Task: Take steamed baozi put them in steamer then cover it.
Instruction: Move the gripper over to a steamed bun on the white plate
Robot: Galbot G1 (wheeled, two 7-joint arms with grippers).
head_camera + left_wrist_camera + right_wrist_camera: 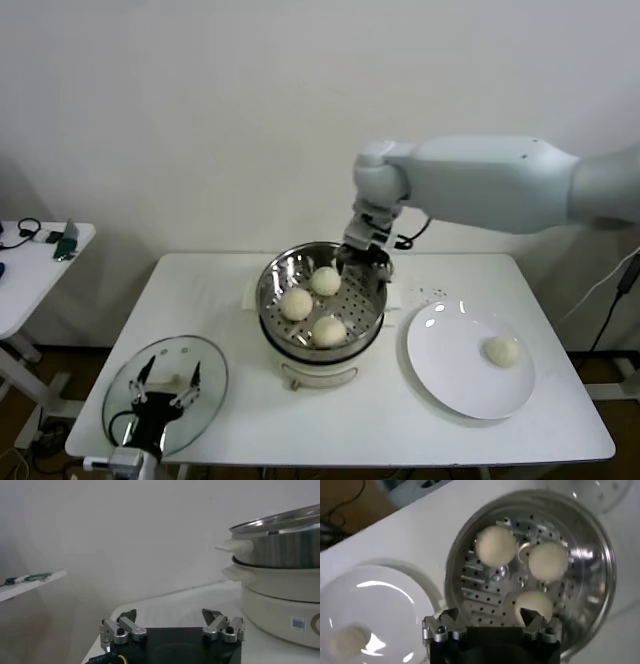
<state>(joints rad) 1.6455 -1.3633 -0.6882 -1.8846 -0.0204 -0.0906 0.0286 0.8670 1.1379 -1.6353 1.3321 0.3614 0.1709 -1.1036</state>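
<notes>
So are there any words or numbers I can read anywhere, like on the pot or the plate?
Small sticker on the cream pot base under the steamer: there is print on it, but too small and blurred to read.
Round mark at the edge of the pot base: cut off, unreadable.
Plate, glass lid, table, baozi: no writing visible.
So nothing here can actually be read.

3 baozi (496, 545) in steamer (600, 555) — 1 on plate (385, 605)

Right tool (490, 620) partly hides one baozi (534, 603).
</notes>
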